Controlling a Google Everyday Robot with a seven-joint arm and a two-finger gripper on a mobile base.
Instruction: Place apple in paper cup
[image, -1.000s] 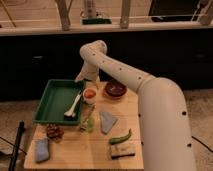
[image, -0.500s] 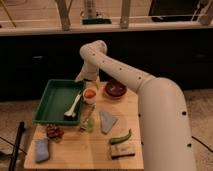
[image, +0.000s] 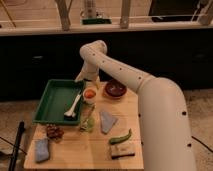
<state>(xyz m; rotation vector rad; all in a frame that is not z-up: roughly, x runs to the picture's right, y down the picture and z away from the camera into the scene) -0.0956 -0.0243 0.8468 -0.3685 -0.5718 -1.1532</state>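
The apple (image: 90, 93) is a small orange-red fruit sitting within the round rim of the white paper cup (image: 90, 99), which stands on the wooden table just right of the green tray. My gripper (image: 84, 78) is at the end of the white arm, just above and behind the cup, at the tray's far right corner. The arm's wrist hides most of it.
A green tray (image: 50, 102) holds a white utensil (image: 73, 106). A dark red-brown bowl (image: 115, 89) stands right of the cup. Nearer me are a clear greenish glass (image: 87, 123), a grey cloth (image: 107, 121), a green pepper (image: 120, 137), a reddish-brown clump (image: 54, 131), a blue sponge (image: 41, 149) and a tan block (image: 122, 150).
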